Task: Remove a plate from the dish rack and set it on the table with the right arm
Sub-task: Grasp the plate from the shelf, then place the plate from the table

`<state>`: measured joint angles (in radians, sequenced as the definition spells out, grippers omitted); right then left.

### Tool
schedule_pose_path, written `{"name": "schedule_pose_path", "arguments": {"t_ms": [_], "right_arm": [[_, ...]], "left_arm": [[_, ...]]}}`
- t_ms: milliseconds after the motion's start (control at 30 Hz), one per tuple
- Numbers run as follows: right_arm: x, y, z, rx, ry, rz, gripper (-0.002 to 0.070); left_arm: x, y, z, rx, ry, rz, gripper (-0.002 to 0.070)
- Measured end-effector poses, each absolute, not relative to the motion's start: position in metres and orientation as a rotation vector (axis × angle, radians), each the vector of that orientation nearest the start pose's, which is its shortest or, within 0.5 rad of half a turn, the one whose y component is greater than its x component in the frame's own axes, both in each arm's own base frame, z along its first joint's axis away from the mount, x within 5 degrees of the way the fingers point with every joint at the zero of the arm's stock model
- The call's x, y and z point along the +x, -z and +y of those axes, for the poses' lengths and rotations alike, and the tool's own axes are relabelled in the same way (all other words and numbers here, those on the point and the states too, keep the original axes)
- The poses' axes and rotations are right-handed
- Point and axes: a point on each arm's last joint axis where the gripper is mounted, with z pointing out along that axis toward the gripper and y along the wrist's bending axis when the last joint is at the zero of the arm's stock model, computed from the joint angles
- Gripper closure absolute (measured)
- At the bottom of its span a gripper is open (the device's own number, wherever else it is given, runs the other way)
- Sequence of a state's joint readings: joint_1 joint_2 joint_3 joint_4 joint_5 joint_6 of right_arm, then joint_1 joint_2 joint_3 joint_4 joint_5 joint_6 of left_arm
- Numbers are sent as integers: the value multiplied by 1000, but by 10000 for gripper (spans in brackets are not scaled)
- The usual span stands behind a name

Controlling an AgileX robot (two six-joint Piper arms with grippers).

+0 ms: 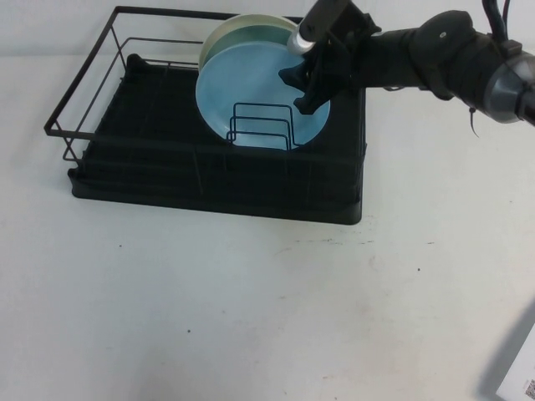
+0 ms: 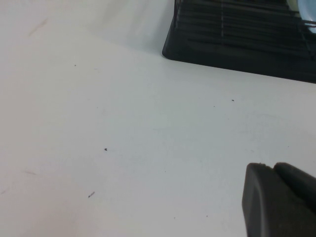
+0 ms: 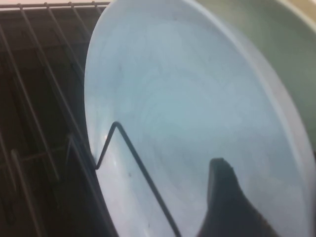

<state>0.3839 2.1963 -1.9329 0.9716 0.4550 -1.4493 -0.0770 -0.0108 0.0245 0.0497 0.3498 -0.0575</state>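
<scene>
The light sky-blue plate (image 1: 251,92) stands upright in the wire dividers of the black dish rack (image 1: 167,171), in front of a mint-green plate (image 1: 242,32). My right arm reaches in from the right. My right gripper (image 1: 303,90) is at the plate's right rim, and its jaws look spread. In the right wrist view one finger (image 3: 224,197) lies in front of the plate's face (image 3: 173,108); the other finger is hidden. My left gripper (image 2: 276,197) is out of the high view; its wrist view shows it shut and empty over the white table (image 2: 123,138).
A cream plate's rim (image 1: 267,17) shows behind the green one. The rack's wire frame (image 1: 84,83) rises round its back and left side. White table (image 1: 251,309) stretches in front of the rack. A white object (image 1: 522,380) lies at the near right corner.
</scene>
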Motion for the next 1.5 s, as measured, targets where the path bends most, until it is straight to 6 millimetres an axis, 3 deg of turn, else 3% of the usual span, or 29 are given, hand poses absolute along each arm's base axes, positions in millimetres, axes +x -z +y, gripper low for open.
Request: {"name": "schedule_pose_path", "arguments": {"t_ms": [167, 433, 700, 1033, 1500], "right_arm": [[474, -271, 226, -1074, -274, 1674, 409], [477, -272, 225, -1056, -237, 1662, 613], [475, -279, 224, -1049, -246, 1658, 612], [445, -347, 213, -1000, -296, 1613, 614], [373, -422, 189, -1020, -416, 1801, 614]], "left_arm": [[53, -174, -3, 49, 46, 1846, 679], [53, -174, -3, 49, 46, 1846, 679], [53, -174, -3, 49, 46, 1846, 679], [53, -174, -3, 49, 46, 1846, 679], [53, -174, -3, 49, 46, 1846, 679]]}}
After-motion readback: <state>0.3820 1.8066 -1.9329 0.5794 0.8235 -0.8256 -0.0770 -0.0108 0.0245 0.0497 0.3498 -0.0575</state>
